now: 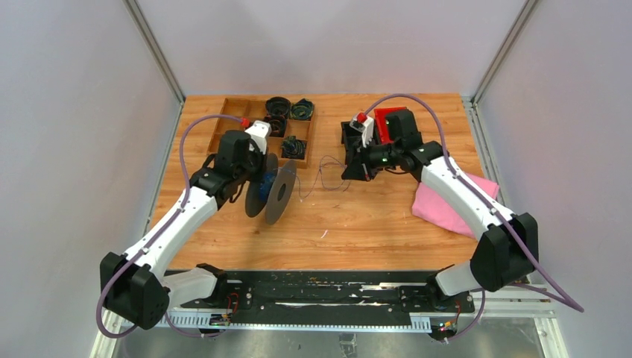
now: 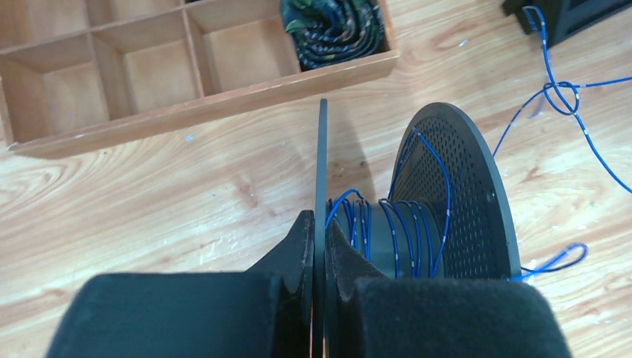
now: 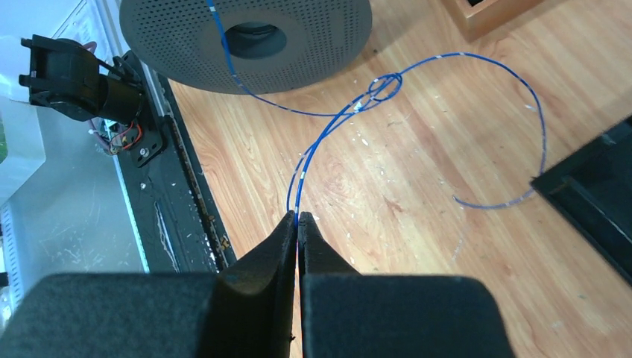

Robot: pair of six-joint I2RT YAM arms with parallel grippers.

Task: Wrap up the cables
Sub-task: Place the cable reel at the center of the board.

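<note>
A dark grey spool with perforated flanges stands on edge at mid-left of the table. My left gripper is shut on its thin near flange. Several turns of thin blue cable lie round the hub beside the far flange. The cable runs from the spool across the wood, loops through a small knot-like twist, and ends between the fingers of my right gripper, which is shut on it. In the top view the right gripper hangs right of the spool, with loose cable between them.
A wooden compartment tray at the back left holds small black coiled bundles. A black and red box stands behind the right gripper. A pink cloth lies at the right. A black rail runs along the near edge.
</note>
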